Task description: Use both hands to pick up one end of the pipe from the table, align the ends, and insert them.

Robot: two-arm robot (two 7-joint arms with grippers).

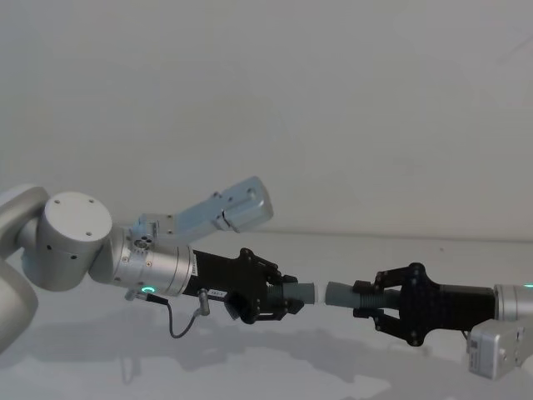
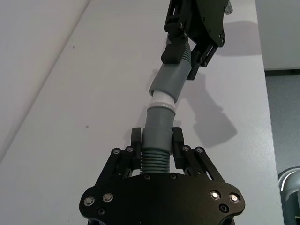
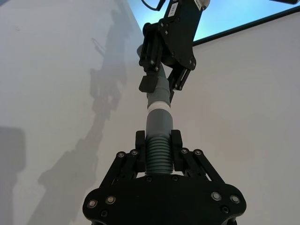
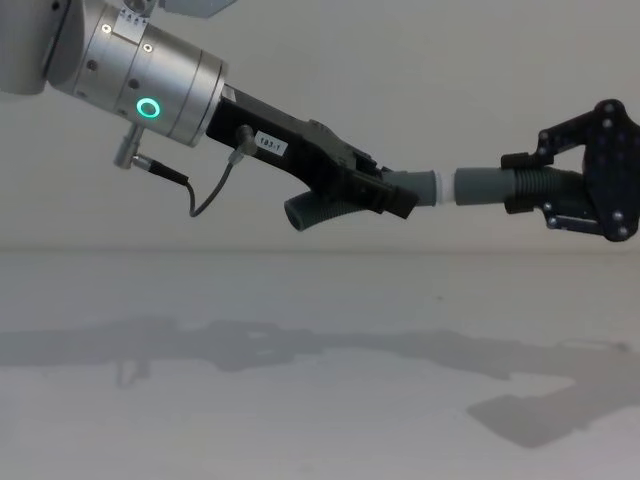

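Observation:
Both pieces of the pipe hang in the air above the table [image 4: 300, 380]. My left gripper [image 1: 290, 297] is shut on the short piece [image 1: 305, 292], whose white tip [image 4: 435, 188] points right; its bent tail [image 4: 302, 212] sticks out below the fingers. My right gripper [image 1: 368, 301] is shut on the ribbed part of the longer piece [image 1: 341, 294], its open mouth [image 4: 462, 187] facing left. The two ends are at an angle and nearly touching, with a narrow gap in the chest view. In the left wrist view the white tip [image 2: 162, 99] sits at the mouth of the other piece [image 2: 169, 78].
The white table [image 1: 275, 367] lies below both arms, with their shadows on it. A black cable [image 1: 179, 321] loops under the left wrist. A grey camera housing [image 1: 498, 350] hangs by the right wrist.

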